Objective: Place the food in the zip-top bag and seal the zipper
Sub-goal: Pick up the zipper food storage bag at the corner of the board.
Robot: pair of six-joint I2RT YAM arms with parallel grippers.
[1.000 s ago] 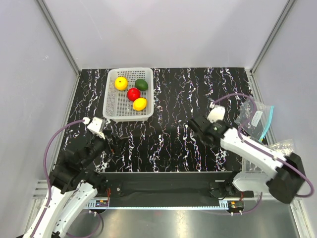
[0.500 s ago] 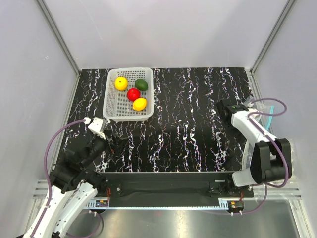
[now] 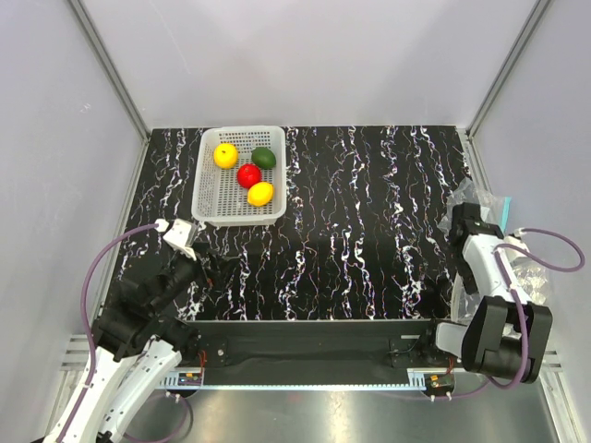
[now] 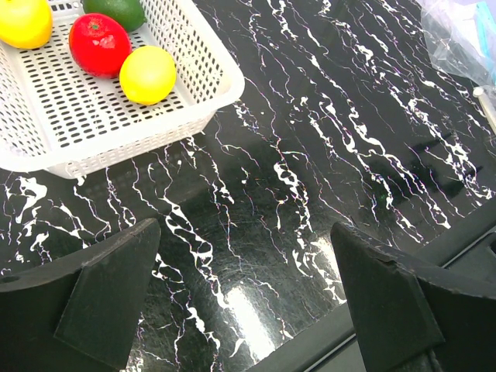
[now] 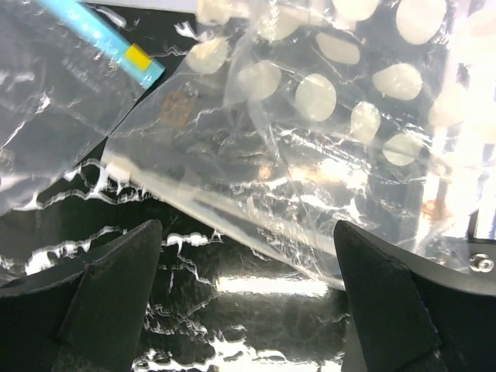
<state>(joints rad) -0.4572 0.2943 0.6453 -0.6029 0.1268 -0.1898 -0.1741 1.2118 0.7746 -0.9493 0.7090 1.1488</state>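
The food lies in a white mesh basket: two yellow fruits, a red one and a dark green one. The left wrist view shows the basket, the red fruit and a yellow one. My left gripper is open and empty over bare table, near the basket's front corner. My right gripper is open and empty at the table's right edge. Just beyond its fingers lies the dotted zip-top bag, its pale zipper running slantwise.
A clear bag with a teal-blue strip lies beside the dotted pouch, and shows at the right edge in the top view. More crumpled clear plastic sits by the right arm. The metal frame bar runs along the near edge.
My right arm has swung from the middle of the table to the right edge, and its gripper now stands over the bags. The left arm and the fruits have not moved.
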